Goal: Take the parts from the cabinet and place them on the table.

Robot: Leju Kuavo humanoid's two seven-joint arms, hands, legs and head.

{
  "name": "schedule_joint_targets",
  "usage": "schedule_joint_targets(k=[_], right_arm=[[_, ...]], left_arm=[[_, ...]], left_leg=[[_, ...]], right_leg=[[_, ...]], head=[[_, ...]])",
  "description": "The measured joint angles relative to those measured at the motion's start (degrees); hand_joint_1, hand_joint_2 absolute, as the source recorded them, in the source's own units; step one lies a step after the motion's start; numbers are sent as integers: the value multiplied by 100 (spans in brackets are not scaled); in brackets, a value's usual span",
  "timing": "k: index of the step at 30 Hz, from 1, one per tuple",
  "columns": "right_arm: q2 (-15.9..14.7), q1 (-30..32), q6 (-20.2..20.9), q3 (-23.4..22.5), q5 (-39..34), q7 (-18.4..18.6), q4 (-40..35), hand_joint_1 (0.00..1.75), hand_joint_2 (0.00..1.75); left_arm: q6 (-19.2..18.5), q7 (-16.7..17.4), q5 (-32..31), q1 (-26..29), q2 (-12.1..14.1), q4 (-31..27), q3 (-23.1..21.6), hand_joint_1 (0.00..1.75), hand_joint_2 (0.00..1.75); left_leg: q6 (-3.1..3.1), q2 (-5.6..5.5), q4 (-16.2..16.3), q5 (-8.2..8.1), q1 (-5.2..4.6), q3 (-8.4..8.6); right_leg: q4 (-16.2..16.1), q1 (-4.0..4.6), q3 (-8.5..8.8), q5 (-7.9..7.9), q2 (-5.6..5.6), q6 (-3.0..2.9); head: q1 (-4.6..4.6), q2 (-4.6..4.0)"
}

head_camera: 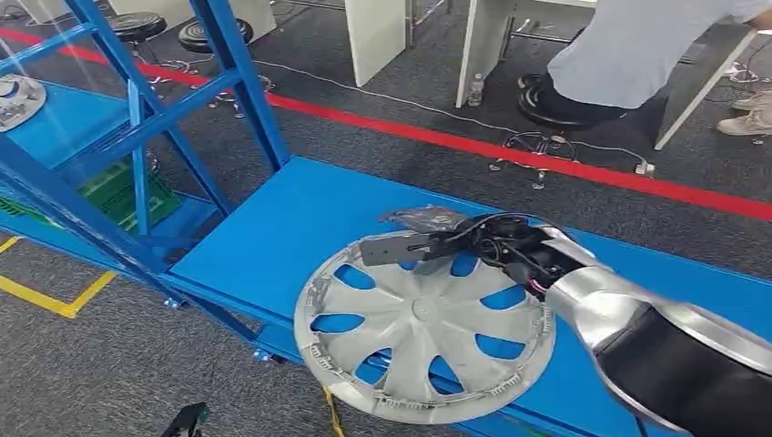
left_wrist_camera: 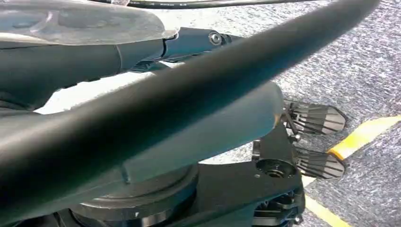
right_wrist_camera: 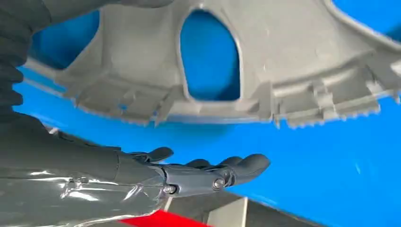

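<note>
Head view: right hand (head_camera: 428, 244) fingers are open at the hubcap (head_camera: 425, 325) rim, overhanging the blue table (head_camera: 282, 228) edge.

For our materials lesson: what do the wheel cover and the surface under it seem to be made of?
Wheel cover: likely moulded plastic, matt silver-grey; the right wrist view shows thin ribs and clips along its rim. Blue table: smooth, evenly coloured and slightly glossy, probably painted metal or laminate; the look leaves it open.
</note>
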Motion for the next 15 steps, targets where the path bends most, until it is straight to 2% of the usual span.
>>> schedule_joint_targets(k=[15], right_arm=[[-103, 99, 264, 52, 120, 83, 46, 0, 175]], left_arm=[[-11, -2, 24, 9, 2, 0, 0, 0, 0]], left_leg=[[0, 0, 1, 0, -1, 2]], right_leg=[[-1, -1, 1, 1, 0, 0]], head=[[0, 0]])
